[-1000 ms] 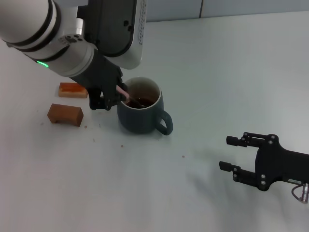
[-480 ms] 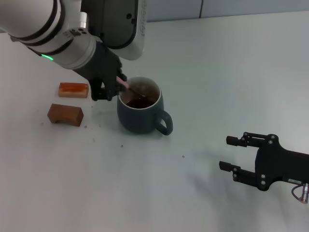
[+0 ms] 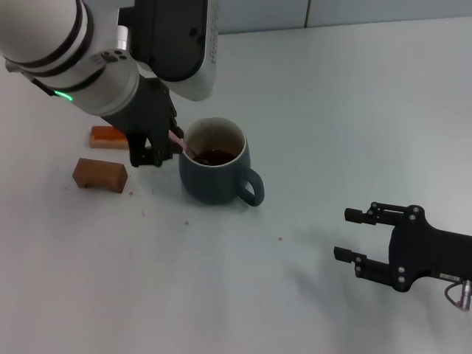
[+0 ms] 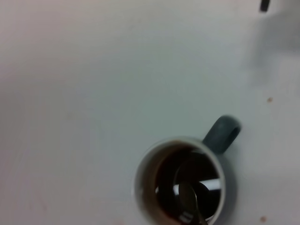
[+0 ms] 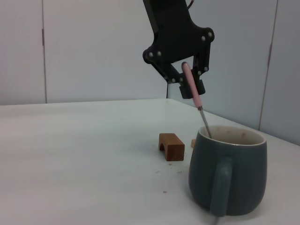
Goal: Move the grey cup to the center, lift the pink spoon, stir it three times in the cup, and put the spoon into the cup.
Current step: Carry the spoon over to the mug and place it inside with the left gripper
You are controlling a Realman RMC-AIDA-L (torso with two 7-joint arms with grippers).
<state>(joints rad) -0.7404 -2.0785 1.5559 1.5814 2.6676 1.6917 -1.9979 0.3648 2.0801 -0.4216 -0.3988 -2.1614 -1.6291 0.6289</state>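
Note:
The grey cup (image 3: 215, 171) stands on the white table left of the middle, its handle toward my right, brown liquid inside. It also shows in the left wrist view (image 4: 180, 185) and the right wrist view (image 5: 228, 169). My left gripper (image 3: 164, 145) is shut on the pink spoon (image 3: 179, 141) at the cup's left rim. The spoon (image 5: 195, 100) slants down into the cup, its metal bowl (image 4: 189, 196) in the liquid. My right gripper (image 3: 358, 234) is open and empty, low over the table at the front right.
Two brown wooden blocks lie left of the cup, one (image 3: 99, 175) nearer and one (image 3: 109, 137) farther, partly behind my left arm. The nearer block shows in the right wrist view (image 5: 171, 146).
My left gripper has swung the spoon's handle around the cup's left rim, first toward the back and then leftward and forward. The cup and the right arm have not moved.

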